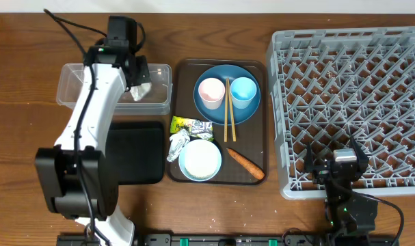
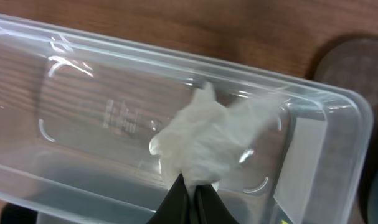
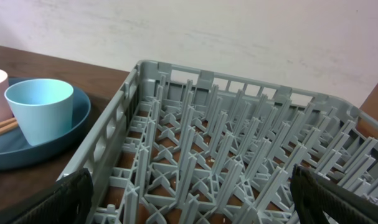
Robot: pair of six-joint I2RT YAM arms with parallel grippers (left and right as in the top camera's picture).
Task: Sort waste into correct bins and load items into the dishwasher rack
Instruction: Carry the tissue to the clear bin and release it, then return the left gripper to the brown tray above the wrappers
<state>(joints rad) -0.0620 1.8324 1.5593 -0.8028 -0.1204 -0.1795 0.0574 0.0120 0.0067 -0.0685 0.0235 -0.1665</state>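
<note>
The left hand (image 2: 192, 194) is clenched on a wad of white paper (image 2: 204, 140), its black fingertips pinching the wad's near edge. The paper hangs inside the outline of the clear tub (image 2: 101, 112), toward the tub's right end. Whether it touches the tub floor cannot be told. The tub sits at the far left of the table, with the black tray (image 1: 135, 154) near of it, partly under the arm.

On the brown tray (image 1: 183, 68) in the middle, the plate (image 1: 247, 116) carries a pink cup (image 1: 211, 91) and a blue cup (image 1: 243, 91), with chopsticks (image 1: 228, 109) between them. Near of the plate lie the wrapper (image 1: 190, 126), the bowl (image 1: 199, 160) and the carrot (image 1: 245, 162).

The right hand (image 1: 336, 158) is released, with its fingers spread wide over the near edge of the rack (image 1: 344, 68) at the right, grasping nothing.
</note>
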